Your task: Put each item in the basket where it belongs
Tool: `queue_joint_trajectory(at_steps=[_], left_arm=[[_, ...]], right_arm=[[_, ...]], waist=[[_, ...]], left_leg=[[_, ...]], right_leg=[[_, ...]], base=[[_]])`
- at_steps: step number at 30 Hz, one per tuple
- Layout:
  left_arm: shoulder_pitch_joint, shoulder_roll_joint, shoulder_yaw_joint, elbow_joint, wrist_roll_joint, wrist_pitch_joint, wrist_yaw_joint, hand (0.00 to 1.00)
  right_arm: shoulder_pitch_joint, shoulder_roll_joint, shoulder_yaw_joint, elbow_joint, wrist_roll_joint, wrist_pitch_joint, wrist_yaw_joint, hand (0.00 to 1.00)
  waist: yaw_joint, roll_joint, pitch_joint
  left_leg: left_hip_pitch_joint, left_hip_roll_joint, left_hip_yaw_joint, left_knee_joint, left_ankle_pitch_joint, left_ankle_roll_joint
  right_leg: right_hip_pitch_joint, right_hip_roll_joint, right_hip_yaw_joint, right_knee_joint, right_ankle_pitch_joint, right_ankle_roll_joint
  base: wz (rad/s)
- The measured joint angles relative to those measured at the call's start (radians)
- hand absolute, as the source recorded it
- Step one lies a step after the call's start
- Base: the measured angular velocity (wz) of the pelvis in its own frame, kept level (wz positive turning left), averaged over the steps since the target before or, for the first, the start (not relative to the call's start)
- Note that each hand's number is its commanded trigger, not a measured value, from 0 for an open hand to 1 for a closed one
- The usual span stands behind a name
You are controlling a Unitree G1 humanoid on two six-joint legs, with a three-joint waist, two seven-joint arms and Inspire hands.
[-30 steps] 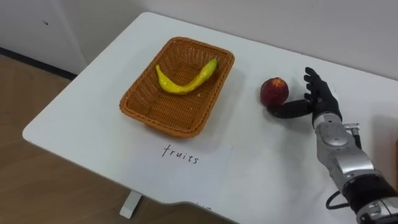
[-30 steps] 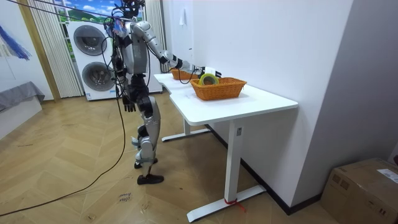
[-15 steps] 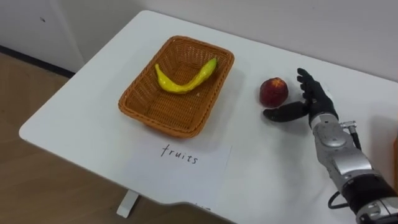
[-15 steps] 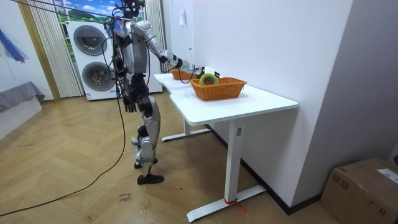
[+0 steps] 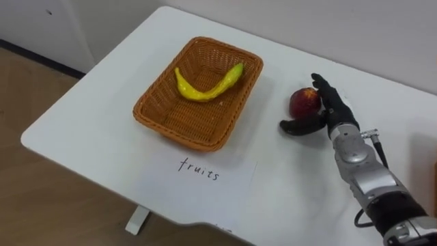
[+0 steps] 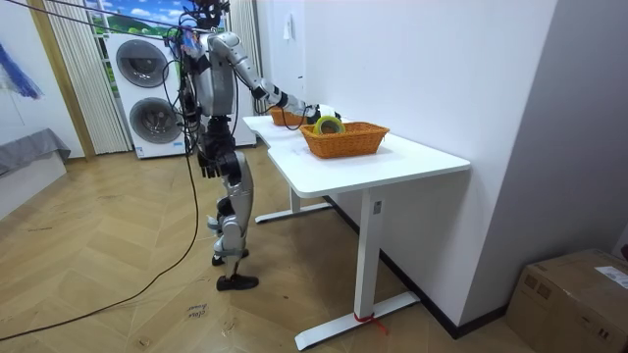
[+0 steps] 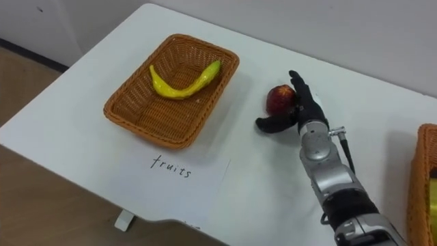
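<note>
The red fruit (image 5: 304, 102), perhaps a peach, sits on the table (image 5: 102, 126) just right of the fruit basket (image 5: 194, 117), outside it. The right hand (image 5: 332, 114) stands open against the fruit's right side. Its fingers (image 5: 322, 89) are straight along the far right of the fruit and its thumb reaches left across the near side, so it cups the fruit rather than grips it. I cannot tell whether it really touches.

A banana (image 5: 198, 94) lies in the far half of the basket. A paper label (image 5: 201, 174) lies near the table's edge, just in front of the basket. A second basket (image 7: 422, 171) shows at the far right.

In the room view the robot stands upright at the table's long left side. The left hand (image 6: 205, 163) hangs by its hip, too small there to read its state.
</note>
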Motion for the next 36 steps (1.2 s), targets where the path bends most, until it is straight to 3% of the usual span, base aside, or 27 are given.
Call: queue_joint_trajectory(at_steps=[6, 9, 14, 24, 25, 26, 27, 36], left_arm=[[0.0, 0.0, -0.003, 0.0, 0.001, 0.001, -0.011, 0.0], [0.0, 0.0, -0.003, -0.001, 0.001, 0.002, -0.024, 0.0], [-0.003, 0.005, -0.002, -0.003, 0.001, 0.004, -0.027, 0.0], [-0.019, 0.008, -0.003, -0.004, 0.0, 0.018, -0.022, 0.0], [-0.02, 0.009, -0.003, -0.004, 0.0, 0.018, -0.022, 0.0], [-0.023, 0.01, -0.003, -0.004, 0.0, 0.019, -0.02, 0.0], [-0.025, 0.011, -0.003, -0.004, 0.0, 0.019, -0.019, 0.0], [-0.029, 0.013, -0.002, -0.002, -0.001, 0.025, -0.017, 0.0]], right_arm=[[0.0, -0.002, 0.023, 0.009, -0.005, 0.0, 0.011, 0.0], [0.0, -0.003, 0.027, 0.009, -0.007, 0.001, 0.012, 0.0], [0.0, -0.006, 0.057, 0.009, -0.008, 0.002, 0.018, 0.0], [-0.001, -0.006, 0.06, 0.02, -0.027, 0.002, 0.019, 0.0], [-0.001, -0.006, 0.059, 0.02, -0.027, 0.002, 0.019, 0.32], [-0.001, -0.006, 0.059, 0.02, -0.028, 0.002, 0.018, 0.54], [-0.001, -0.006, 0.059, 0.02, -0.033, 0.002, 0.019, 1.0], [-0.036, -0.026, 0.053, 0.049, -0.125, 0.024, 0.006, 1.0]], waist=[[0.005, -0.006, 0.006], [0.025, -0.013, 0.0052], [0.028, -0.027, 0.0042], [0.03, -0.026, 0.0072], [0.03, -0.026, 0.0073], [0.029, -0.026, 0.0073], [0.029, -0.026, 0.0073], [0.033, -0.025, 0.0078]], left_leg=[[0.0, 0.001, -0.001, -0.004, 0.001, -0.001], [-0.003, 0.003, 0.007, -0.005, 0.001, -0.002], [-0.003, 0.003, 0.007, -0.004, 0.001, -0.002], [-0.011, 0.002, 0.003, 0.0, 0.001, -0.002], [-0.011, 0.002, 0.003, 0.0, 0.001, -0.002], [-0.012, 0.002, 0.003, 0.001, 0.001, -0.002], [-0.012, 0.002, 0.002, 0.001, 0.001, -0.002], [-0.02, 0.001, -0.007, 0.013, 0.001, -0.003]], right_leg=[[0.001, 0.004, 0.011, 0.0, 0.0, 0.0], [-0.007, 0.006, 0.024, 0.001, 0.001, -0.001], [-0.008, 0.006, 0.023, 0.001, 0.002, -0.003], [-0.011, 0.006, 0.021, 0.001, 0.002, -0.003], [-0.011, 0.006, 0.021, 0.001, 0.002, -0.003], [-0.011, 0.006, 0.021, 0.001, 0.002, -0.003], [-0.011, 0.006, 0.021, 0.001, 0.002, -0.003], [-0.01, 0.006, 0.01, 0.003, 0.003, -0.005]], base=[[-0.01], [-0.1], [-0.01], [0.0], [0.0], [0.0], [0.0], [0.02]])
